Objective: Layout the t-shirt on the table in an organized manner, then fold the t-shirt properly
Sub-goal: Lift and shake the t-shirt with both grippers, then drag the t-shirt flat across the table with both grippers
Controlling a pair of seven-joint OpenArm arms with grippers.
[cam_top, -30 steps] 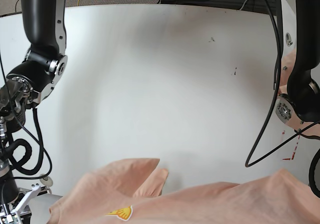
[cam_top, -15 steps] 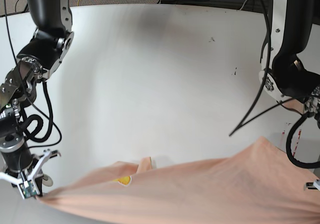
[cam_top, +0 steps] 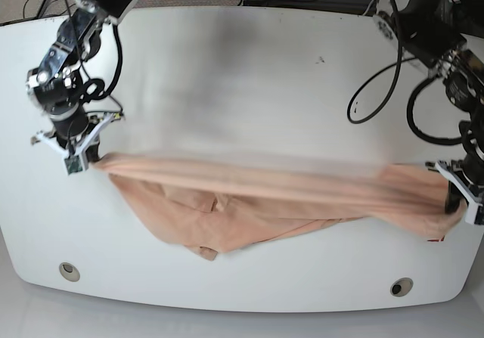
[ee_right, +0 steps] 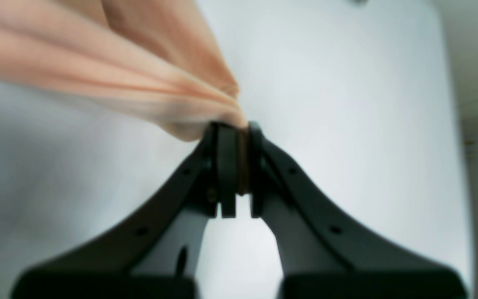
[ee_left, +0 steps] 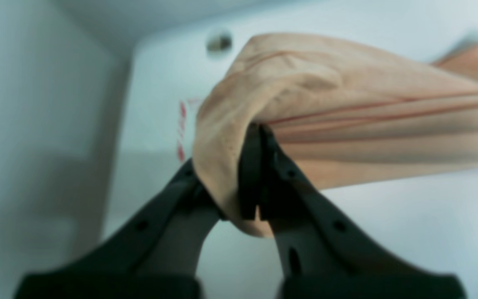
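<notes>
Two grey grommets are sitting near the bottom edge of the white surface, one at lower left, the other at lower right. Just above them the shirt is stretching in a band across the lower middle of the frame, its slack sagging toward the bottom edge at centre left. The right gripper, at left, is pinching one end with jaws closed on fabric; the left gripper, at far right, is clamping the other end by the surface's right edge. The upper half of the surface is lying bare apart from dark specks. No readable writing is showing.
</notes>
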